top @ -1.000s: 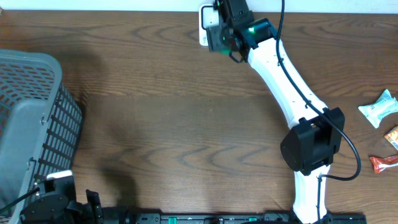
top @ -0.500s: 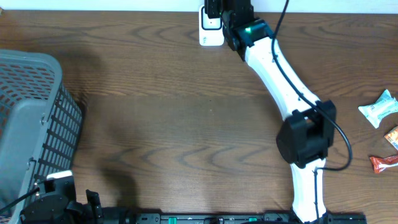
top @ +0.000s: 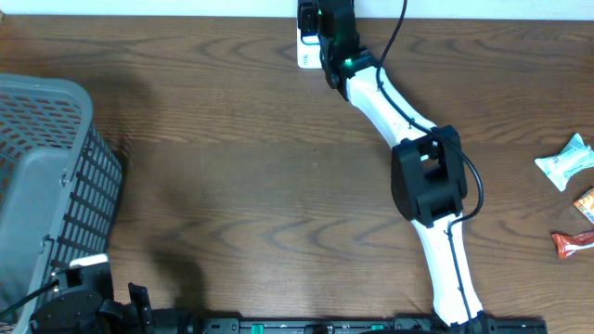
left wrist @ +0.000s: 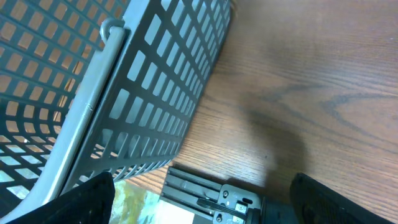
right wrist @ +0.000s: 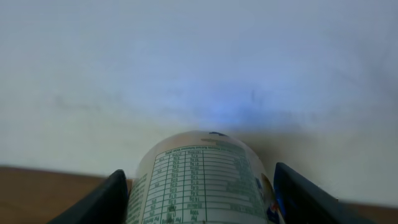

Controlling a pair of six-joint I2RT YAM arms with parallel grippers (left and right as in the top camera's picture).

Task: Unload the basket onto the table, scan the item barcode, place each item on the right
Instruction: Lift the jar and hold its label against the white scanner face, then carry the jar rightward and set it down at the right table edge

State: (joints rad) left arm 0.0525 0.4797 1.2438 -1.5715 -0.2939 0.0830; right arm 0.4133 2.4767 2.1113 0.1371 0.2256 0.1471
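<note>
Reaches further left along the far edge of the bench (top: 232, 186) than a second ago, elbow drawn in toward the middle. Keeps the right gripper (right wrist: 200, 179) closed on a white container (right wrist: 202, 186), printed nutrition table upward, pale surface behind. Holds the left gripper (left wrist: 214, 199) wide with nothing between its fingers, at the front left corner beside a grey basket (top: 37, 167). Shows snack packets (top: 564, 162) at the right edge.

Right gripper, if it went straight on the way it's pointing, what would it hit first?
The right gripper holds a labelled container that leads the way. It would probably meet the pale wall first. Nothing else shows between them, though the gap is hard to judge.
</note>
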